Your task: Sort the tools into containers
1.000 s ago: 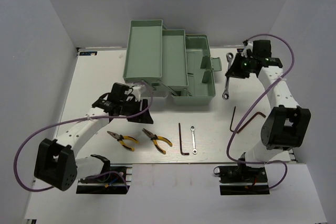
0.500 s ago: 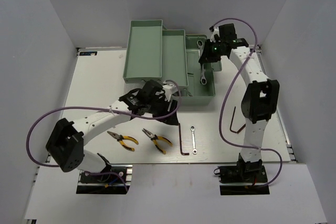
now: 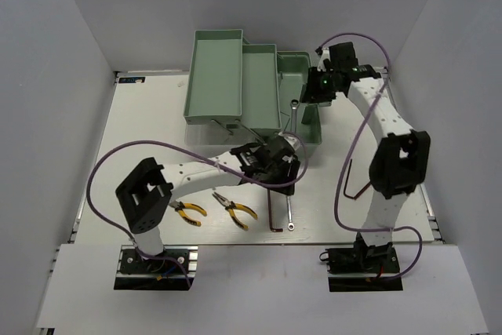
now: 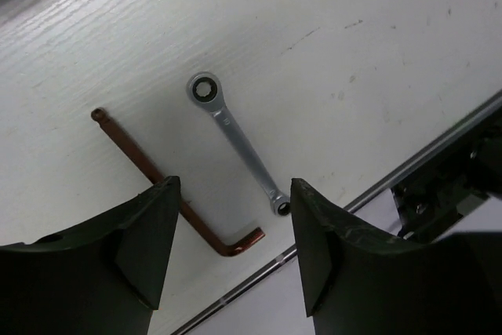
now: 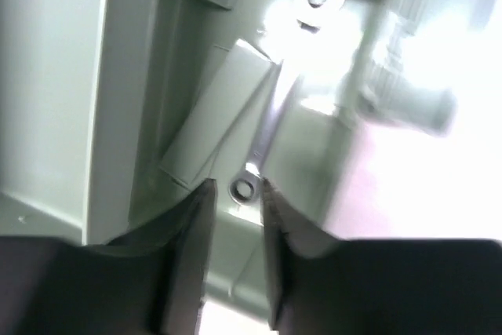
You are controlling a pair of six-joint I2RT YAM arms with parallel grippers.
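My right gripper (image 3: pixel 315 90) hangs open over the mint-green toolbox's base bin (image 3: pixel 298 63). A silver wrench (image 3: pixel 289 117) lies loose in the bin below it. In the right wrist view the wrench's ring end (image 5: pixel 245 188) shows between the parted jaws (image 5: pixel 238 194), with a gap beside it. My left gripper (image 3: pixel 281 169) stands open above the table. A small silver wrench (image 4: pixel 235 143) and a reddish-brown hex key (image 4: pixel 169 190) lie beneath its jaws (image 4: pixel 234 186). Two yellow-handled pliers (image 3: pixel 188 211) (image 3: pixel 235 211) lie at the front left.
Two empty trays (image 3: pixel 216 76) (image 3: pixel 259 88) stand stepped to the left of the bin. Two more hex keys (image 3: pixel 351 176) lie at the right, partly behind the right arm. The table's front metal rail (image 4: pixel 439 143) runs just past the small wrench.
The right arm carried its wrench left over the base bin and opened; the wrench has dropped away from the jaws. The left arm swung right, from beside the trays to above the small wrench.
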